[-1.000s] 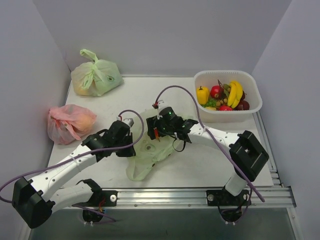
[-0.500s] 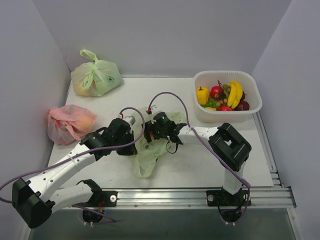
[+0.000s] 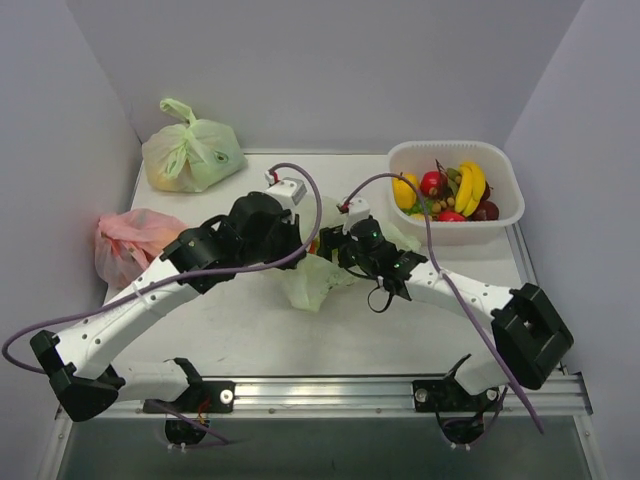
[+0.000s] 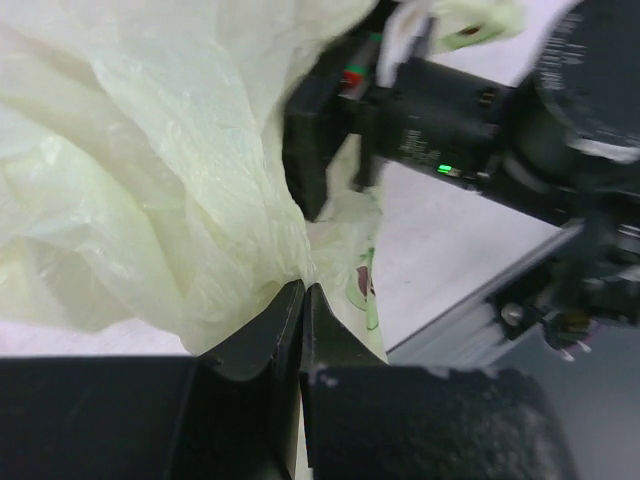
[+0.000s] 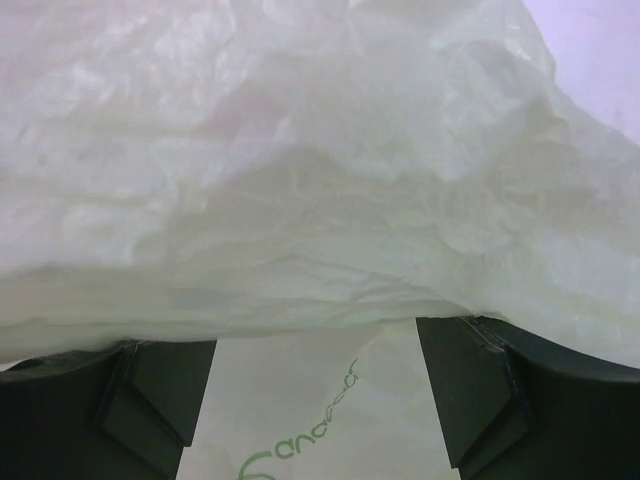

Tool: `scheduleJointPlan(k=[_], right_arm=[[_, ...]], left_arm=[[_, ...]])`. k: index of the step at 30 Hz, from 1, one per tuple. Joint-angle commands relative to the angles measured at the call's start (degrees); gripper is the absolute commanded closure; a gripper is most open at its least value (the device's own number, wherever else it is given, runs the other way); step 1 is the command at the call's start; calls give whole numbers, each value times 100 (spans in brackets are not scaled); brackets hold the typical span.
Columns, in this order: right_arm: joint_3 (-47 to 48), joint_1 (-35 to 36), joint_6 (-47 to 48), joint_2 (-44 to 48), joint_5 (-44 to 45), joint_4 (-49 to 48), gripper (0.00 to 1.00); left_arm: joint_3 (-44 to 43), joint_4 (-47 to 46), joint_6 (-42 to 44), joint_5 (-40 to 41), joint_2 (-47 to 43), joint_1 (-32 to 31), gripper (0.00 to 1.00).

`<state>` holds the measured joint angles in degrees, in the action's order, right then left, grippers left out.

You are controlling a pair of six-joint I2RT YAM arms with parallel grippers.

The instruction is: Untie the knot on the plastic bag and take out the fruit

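Observation:
The pale-green plastic bag [image 3: 310, 285] hangs bunched up in mid-table, limp, its lower end near the table. My left gripper [image 3: 303, 243] is shut on a fold of its film, as the left wrist view [image 4: 302, 288] shows. My right gripper [image 3: 332, 252] is close beside it on the right and open; in the right wrist view [image 5: 315, 400] the bag's film [image 5: 300, 150] drapes over and between its spread fingers [image 5: 160, 400]. The knot is not visible. The fruit, with yellow bananas [image 3: 470, 185] and a yellow bell-like fruit [image 3: 404, 189], lies in the white basket [image 3: 505, 215].
A plump pale-green bag [image 3: 192, 152] stands at the back left corner. A pink-red bag [image 3: 128, 245] lies by the left wall. The basket is at the back right. Grey walls close in on three sides.
My left gripper has moved up and to the right, lifting the bag from flat on the table into a hanging bunch. My right gripper has shifted right with it.

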<state>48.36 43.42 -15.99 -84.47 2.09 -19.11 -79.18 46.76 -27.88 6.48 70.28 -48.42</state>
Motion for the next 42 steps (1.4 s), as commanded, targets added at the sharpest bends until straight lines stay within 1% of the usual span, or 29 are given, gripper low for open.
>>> scheduleJointPlan(k=[1, 2, 4, 5, 7, 8, 12, 15, 18, 19, 20, 22, 23, 25, 26, 28, 29, 30, 31, 32, 33, 34, 38, 40, 42], right_arm=[[-326, -35, -89, 422, 336, 197, 21], [-362, -35, -89, 466, 345, 250, 21], [-406, -27, -115, 598, 415, 451, 22], [-458, -26, -115, 633, 424, 505, 22], [-511, -18, -106, 703, 407, 636, 22], [-538, -26, -115, 721, 415, 689, 22], [-573, -27, -133, 669, 442, 935, 22], [-521, -26, -159, 520, 433, 1085, 23], [-372, -35, -273, 248, 468, 1287, 26], [-336, -44, -308, 194, 468, 1305, 26], [-310, -53, -343, 81, 485, 1296, 27], [-213, -53, -370, 1, 494, 1331, 29], [-187, -44, -396, -61, 520, 1357, 33], [-143, -44, -414, -105, 547, 1393, 38], [-134, -44, -423, -157, 547, 1419, 43], [-125, -44, -414, -184, 521, 1463, 48], [-142, -53, -414, -202, 521, 1472, 56], [-134, -53, -414, -202, 512, 1481, 62], [-134, -53, -414, -211, 521, 1489, 67], [-125, -62, -414, -219, 521, 1516, 76], [-116, -79, -449, -211, 529, 1551, 80], [-107, -123, -484, -219, 521, 1586, 87], [-116, -246, -581, -167, 319, 1692, 96], [-125, -264, -537, -140, 188, 1692, 99], [-142, -255, -484, -105, 82, 1709, 100]], left_arm=[[-249, -1, 134, -146, 161, -519, 100], [-108, -9, 20, -234, 66, -528, 100], [313, -9, -261, -69, -119, -501, 100], [794, 26, -340, 28, -355, -484, 100], [1227, 87, -578, 239, -558, -379, 100], [1664, 166, -648, 301, -716, -352, 100], [2475, 237, -947, 468, -955, -264, 100], [2775, 228, -983, 599, -964, -246, 100], [2846, 211, -983, 723, -858, -238, 100], [2829, 167, -974, 732, -815, -238, 98], [2811, 149, -948, 741, -814, -246, 95], [2741, 79, -930, 793, -823, -238, 84], [2724, 79, -930, 819, -840, -246, 72], [2653, 61, -930, 872, -928, -238, 60], [2627, 61, -939, 925, -972, -246, 46], [2513, 52, -930, 960, -1130, -255, 31], [2469, 35, -869, 969, -1174, -247, 24], [2416, 17, -816, 969, -1209, -255, 13], [2355, -9, -746, 969, -1236, -255, 10], [2241, -27, -589, 987, -1271, -255, 7], [2179, -44, -518, 1022, -1271, -247, 3], [2126, -79, -447, 1057, -1263, -246, 2], [1889, -202, -18, 1259, -1070, -247, 3], [1696, -334, 159, 1338, -877, -255, 2], [1555, -622, 633, 1347, -736, -255, 3]])
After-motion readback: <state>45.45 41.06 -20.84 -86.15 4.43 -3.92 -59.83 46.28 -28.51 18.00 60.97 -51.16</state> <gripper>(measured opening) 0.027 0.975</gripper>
